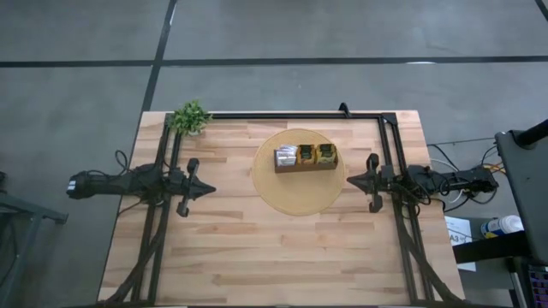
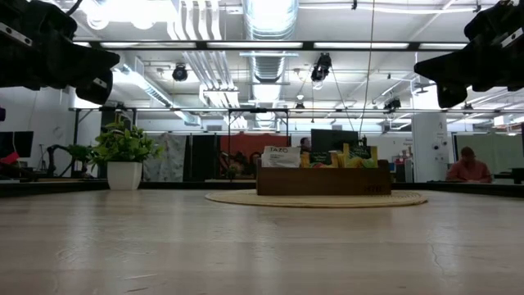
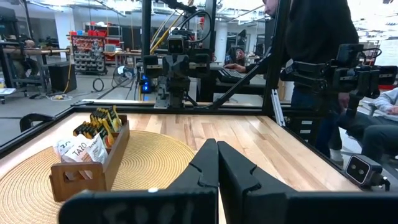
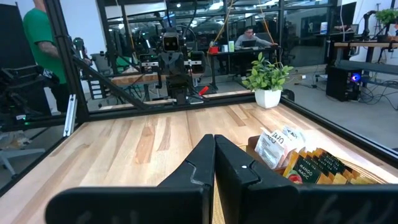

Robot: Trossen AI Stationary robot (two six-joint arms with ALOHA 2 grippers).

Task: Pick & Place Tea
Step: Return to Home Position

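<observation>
The tea sachets [image 1: 306,155] stand upright in a brown wooden box [image 1: 306,165] on a round woven mat [image 1: 295,192] at the table's far middle. White sachets [image 3: 76,150] fill one end, yellow and green ones [image 3: 99,126] the rest. My left gripper [image 1: 208,189] hovers shut at the table's left, pointing level toward the mat. My right gripper [image 1: 350,180] hovers shut at the table's right, pointing level toward the box. Both are well above the tabletop and hold nothing.
A small potted plant [image 1: 190,117] stands at the far left corner. A black frame [image 1: 282,115] runs along the far edge and both sides. The wooden tabletop [image 1: 274,248] lies bare toward the near edge. People sit and stand beyond the table.
</observation>
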